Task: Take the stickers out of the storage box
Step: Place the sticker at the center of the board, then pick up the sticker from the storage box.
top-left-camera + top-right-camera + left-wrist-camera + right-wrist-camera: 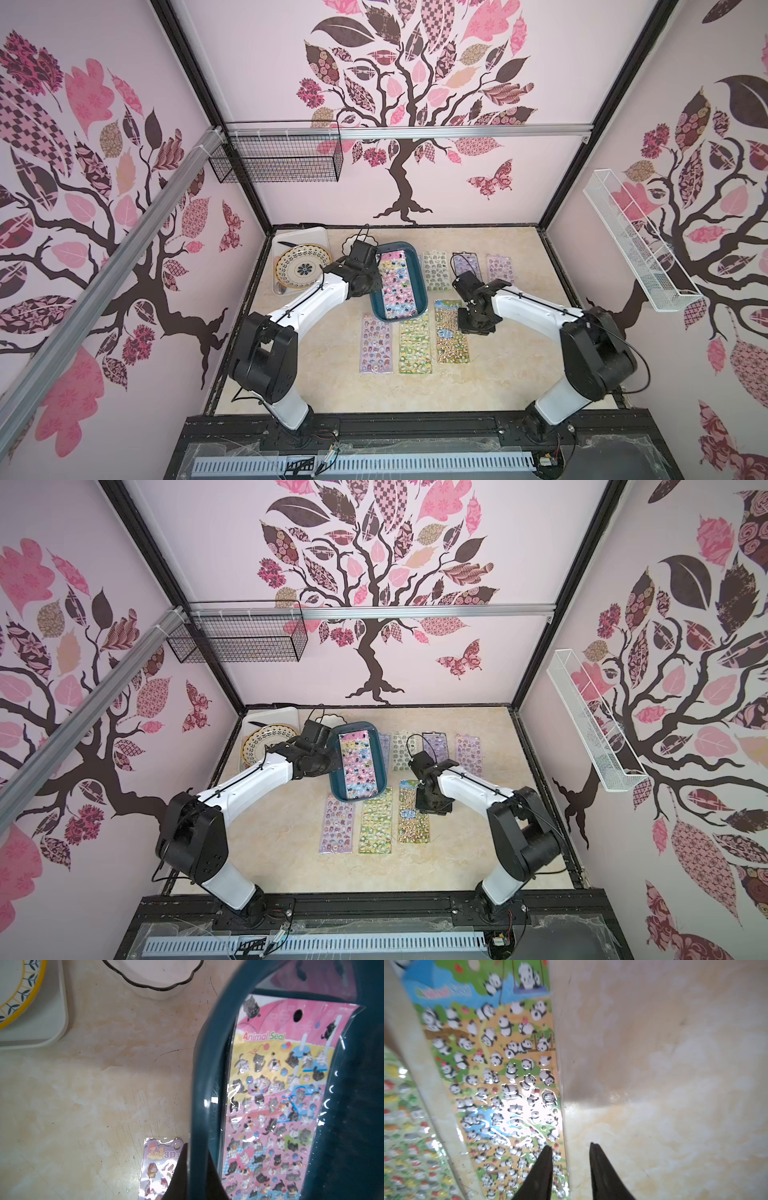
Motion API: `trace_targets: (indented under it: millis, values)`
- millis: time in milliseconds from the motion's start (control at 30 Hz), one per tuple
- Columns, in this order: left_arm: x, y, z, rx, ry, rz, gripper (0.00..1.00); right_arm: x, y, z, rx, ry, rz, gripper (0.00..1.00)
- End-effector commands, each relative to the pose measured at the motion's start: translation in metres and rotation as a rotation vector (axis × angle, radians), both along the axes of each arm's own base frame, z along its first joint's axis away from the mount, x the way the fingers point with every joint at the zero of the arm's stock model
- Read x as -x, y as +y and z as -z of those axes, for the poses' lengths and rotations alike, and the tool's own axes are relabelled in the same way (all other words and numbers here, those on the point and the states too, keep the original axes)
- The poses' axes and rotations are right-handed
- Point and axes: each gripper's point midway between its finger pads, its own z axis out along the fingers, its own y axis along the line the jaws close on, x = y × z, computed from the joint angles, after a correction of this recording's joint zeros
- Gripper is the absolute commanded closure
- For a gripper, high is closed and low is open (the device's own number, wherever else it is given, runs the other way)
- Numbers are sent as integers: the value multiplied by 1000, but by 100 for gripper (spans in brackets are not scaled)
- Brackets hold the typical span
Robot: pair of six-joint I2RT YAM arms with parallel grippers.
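Stickers: one cat sheet (276, 1105) is lying inside the storage box (420, 286), mid-frame in both top views; the other stickers (413, 347) are lying spread on the table (332, 374) below and right of it.
Left gripper (197, 1159): pinching the box's rim tight.
Right gripper (571, 1146): hovering part-open and empty over the edge of the panda sheet (508, 1076).

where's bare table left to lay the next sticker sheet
Bare table runs along the near edge, in front of the purple sheet, green sheet and panda sheet. Another patch lies between the purple sheet and the left arm. Crowded: the back-row sheets right of the storage box.
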Motion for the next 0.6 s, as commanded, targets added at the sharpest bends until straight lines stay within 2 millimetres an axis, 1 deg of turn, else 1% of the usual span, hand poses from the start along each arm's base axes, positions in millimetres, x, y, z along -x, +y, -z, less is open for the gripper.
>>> trace_targets:
  millis: [0, 33, 67, 133, 167, 200, 233, 300, 367, 500, 567]
  values:
    - [3, -15, -22, 33, -87, 29, 100, -10, 13, -87, -1, -251, 10, 65]
    - [4, -18, -24, 34, -95, 38, 100, -8, 24, -106, -38, -304, -9, 65]
    - [6, -21, -26, 35, -107, 49, 100, -6, 39, -128, -101, -372, -39, 64]
    - [9, -28, -28, 49, -121, 66, 100, 2, 70, -161, -242, -465, -93, 61]
    - [11, -32, -27, 56, -122, 77, 100, 6, 89, -176, -326, -508, -131, 55]
    - [12, -36, -28, 60, -124, 90, 100, 8, 103, -185, -380, -537, -158, 52]
    - [14, -39, -27, 59, -126, 103, 100, 8, 111, -190, -403, -551, -166, 51]
    - [17, -47, -27, 51, -138, 126, 100, 1, 127, -186, -413, -532, -176, 50]
    - [21, -53, -27, 44, -146, 146, 100, -8, 138, -172, -368, -491, -194, 51]
    - [27, -60, -29, 40, -162, 166, 100, -27, 148, -139, -256, -453, -208, 51]
    - [28, -59, -32, 52, -174, 160, 100, -36, 147, -126, -203, -460, -205, 51]
